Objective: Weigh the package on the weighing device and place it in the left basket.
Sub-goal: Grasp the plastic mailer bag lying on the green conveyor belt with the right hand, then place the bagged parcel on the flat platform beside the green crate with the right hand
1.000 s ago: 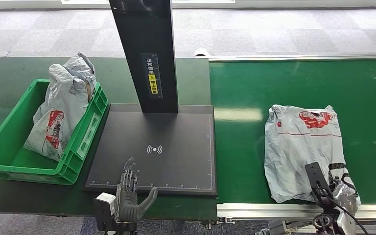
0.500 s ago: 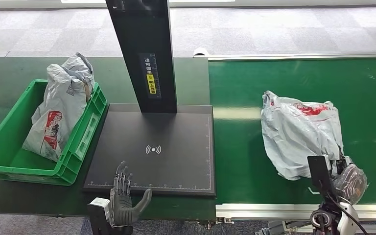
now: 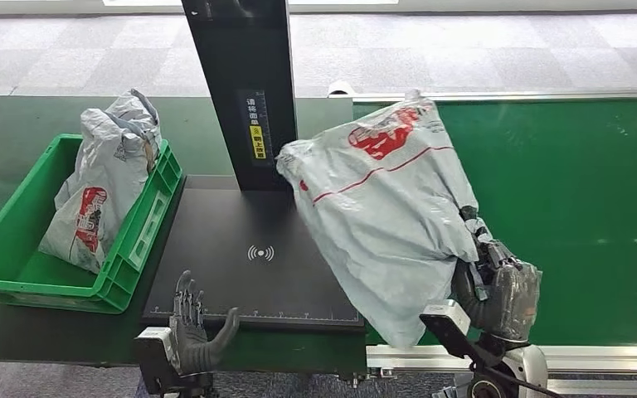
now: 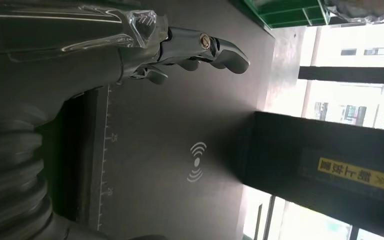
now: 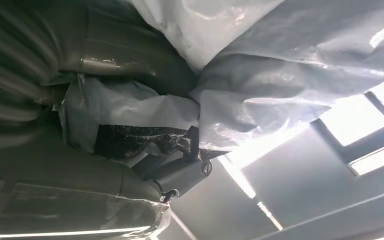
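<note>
A grey plastic package [image 3: 381, 207] with red print hangs in the air, tilted over the right side of the black weighing plate [image 3: 232, 265]. My right hand [image 3: 498, 286] grips its lower right corner, above the conveyor's near edge. The wrist view shows the crumpled package [image 5: 260, 95] pinched by my right hand [image 5: 145, 145]. My left hand [image 3: 195, 327] hovers at the plate's near left edge, fingers spread and holding nothing. In the left wrist view my left hand [image 4: 130, 55] stretches over the weighing plate [image 4: 170, 150]. The green basket [image 3: 145, 228] stands left of the plate.
Another grey package [image 3: 104, 186] leans inside the green basket. A black scanner post [image 3: 249, 91] rises from the back of the plate. The green conveyor belt [image 3: 564, 182] runs to the right, with a metal rail [image 3: 597, 358] along its near edge.
My right hand has lifted the package off the conveyor and swung it left, over the weighing plate. My left hand has drawn back slightly toward the near left edge.
</note>
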### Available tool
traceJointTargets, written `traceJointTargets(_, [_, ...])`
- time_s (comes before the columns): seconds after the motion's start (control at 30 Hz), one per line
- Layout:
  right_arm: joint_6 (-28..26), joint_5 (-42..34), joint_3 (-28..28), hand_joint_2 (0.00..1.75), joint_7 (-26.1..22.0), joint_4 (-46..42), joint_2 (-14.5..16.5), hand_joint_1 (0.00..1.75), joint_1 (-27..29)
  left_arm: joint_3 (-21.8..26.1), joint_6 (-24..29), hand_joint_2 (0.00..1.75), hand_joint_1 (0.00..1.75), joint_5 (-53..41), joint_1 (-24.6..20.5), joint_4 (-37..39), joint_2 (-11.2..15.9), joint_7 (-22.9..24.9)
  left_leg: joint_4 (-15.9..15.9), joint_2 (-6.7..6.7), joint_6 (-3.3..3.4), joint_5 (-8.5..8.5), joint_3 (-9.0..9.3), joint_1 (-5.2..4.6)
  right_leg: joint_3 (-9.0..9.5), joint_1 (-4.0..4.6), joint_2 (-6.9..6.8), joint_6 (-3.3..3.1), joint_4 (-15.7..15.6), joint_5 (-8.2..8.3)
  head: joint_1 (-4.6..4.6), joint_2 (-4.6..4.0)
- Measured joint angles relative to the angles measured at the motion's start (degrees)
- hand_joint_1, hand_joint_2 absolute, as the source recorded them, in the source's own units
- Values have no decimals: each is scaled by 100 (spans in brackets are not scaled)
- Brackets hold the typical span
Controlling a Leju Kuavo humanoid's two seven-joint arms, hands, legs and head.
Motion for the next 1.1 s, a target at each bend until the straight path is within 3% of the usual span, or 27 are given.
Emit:
traceJointTargets(0.37, [607,214,607,175,297,96,46,175,-153,289,-60,175,0,-5,-119,121,-86,37,0,1,-1,0,-1,0,0,0,0,0,0,0,-1,0])
traceJointTargets(0.4, [659,219,621,175,333,117,48,167,-174,311,-71,175,0,-23,-121,122,-99,49,0,1,-1,0,-1,0,0,0,0,0,0,0,0,0])
traceJointTargets(0.5, [756,237,632,175,459,195,49,36,-227,384,-98,175,0,-90,-121,122,-146,109,0,0,-1,0,-1,0,1,0,0,0,0,0,1,0])
traceJointTargets(0.53, [769,250,631,175,519,224,51,0,-240,401,-103,175,0,-115,-121,122,-161,130,0,0,-1,0,-1,0,1,0,0,0,0,0,1,0])
traceJointTargets(0.7, [793,295,613,175,753,355,84,0,-273,508,-149,175,0,-247,-118,111,-244,226,0,0,-1,0,-2,-1,0,0,0,0,0,0,0,0])
traceJointTargets(1.1, [1064,-10,544,175,753,496,97,0,-263,683,-213,175,0,-452,-125,94,-367,327,0,1,-1,0,-1,-1,-1,0,0,0,0,0,0,0])
